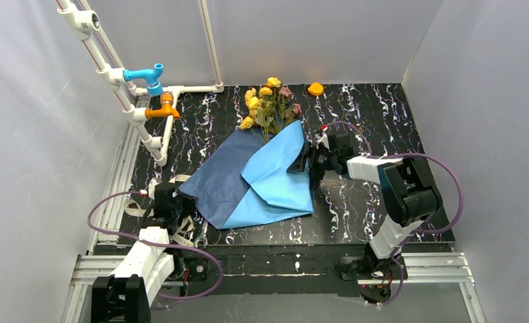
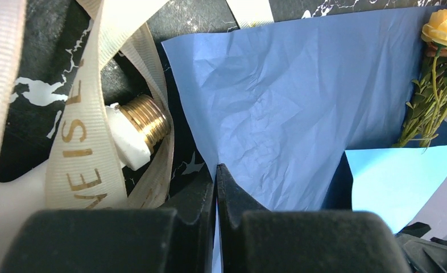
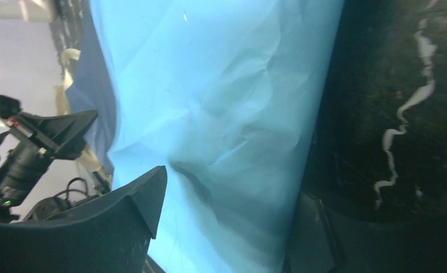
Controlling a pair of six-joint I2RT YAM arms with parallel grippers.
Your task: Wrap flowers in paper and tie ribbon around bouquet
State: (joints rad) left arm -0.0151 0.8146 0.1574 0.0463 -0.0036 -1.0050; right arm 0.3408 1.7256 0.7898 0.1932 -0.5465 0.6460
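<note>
The light blue paper point(image 1: 248, 182) lies spread in the middle of the table, its right flap point(image 1: 278, 175) folded over the stems. The flowers point(image 1: 270, 104), yellow and dusky pink roses, stick out past its far edge. My left gripper point(image 1: 179, 196) is shut on the paper's left corner point(image 2: 218, 162), with a thin strip of sheet showing between the jaws point(image 2: 216, 168). The beige ribbon point(image 2: 79, 142) with gold letters lies loose just left of it point(image 1: 135, 208). My right gripper point(image 1: 307, 163) stands open at the folded flap's right edge; the paper point(image 3: 227, 114) lies between its spread fingers point(image 3: 232, 187).
White pipes with a blue valve point(image 1: 147, 74) and an orange valve point(image 1: 164, 108) run along the back left. A brass threaded fitting point(image 2: 147, 116) sits among the ribbon loops. A small orange object point(image 1: 315, 88) lies at the back. White walls enclose the black marbled table point(image 1: 369, 202).
</note>
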